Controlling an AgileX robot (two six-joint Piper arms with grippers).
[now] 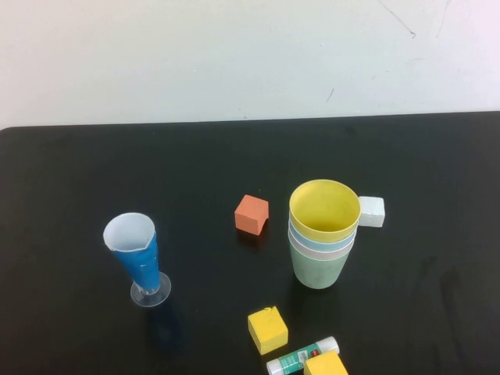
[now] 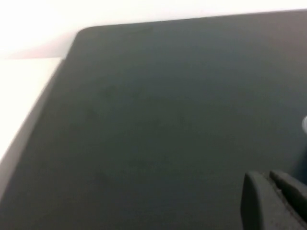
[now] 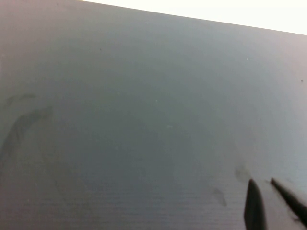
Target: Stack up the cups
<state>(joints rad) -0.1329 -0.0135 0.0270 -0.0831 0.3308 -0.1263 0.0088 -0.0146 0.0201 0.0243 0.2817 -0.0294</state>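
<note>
Blocks, yellow (image 1: 268, 329) and (image 1: 326, 365), lay nearest, flanking a glue stick (image 1: 302, 355). Beyond stood the cups (image 1: 322, 233), nested upright, yellow on top, green lowest. A blue glass (image 1: 137, 256) stood well to the left; an orange block (image 1: 251, 214) and a white block (image 1: 371, 211) flanked the stack. Left gripper (image 2: 273, 201) and right gripper (image 3: 273, 206) hung over bare table (image 1: 70, 195), fingertips close together, clear of the cups.

The cups (image 1: 323, 232) look like matt pastel plastic, nested on a smooth, faintly smudged black table (image 1: 78, 195).
</note>
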